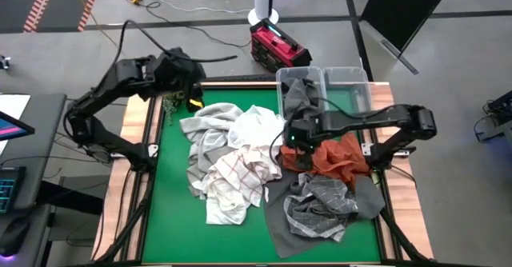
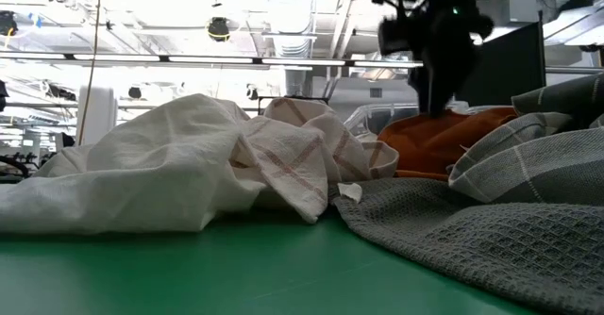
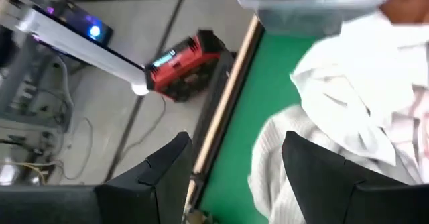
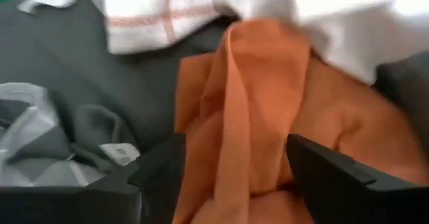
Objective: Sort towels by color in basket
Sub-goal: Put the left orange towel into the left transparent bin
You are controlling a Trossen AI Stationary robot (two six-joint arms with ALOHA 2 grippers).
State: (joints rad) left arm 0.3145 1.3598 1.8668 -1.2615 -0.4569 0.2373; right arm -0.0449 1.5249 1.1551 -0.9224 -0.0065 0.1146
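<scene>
Over rust-orange towel [image 4: 255, 130], right gripper [image 4: 231, 163] open

The right gripper [image 4: 228, 174] hangs low over the middle of the table, fingers spread apart, its arm reaching in from the right edge. The left gripper [image 3: 234, 177] (also spread) waits at the far left corner, arm folded back.

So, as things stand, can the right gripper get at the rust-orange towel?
Probably yes. The right gripper stands open just above the rust-orange towel, whose raised fold lies between its fingers with nothing over it. The checked white towel and dark grey towel lie beside it, not across it.
</scene>
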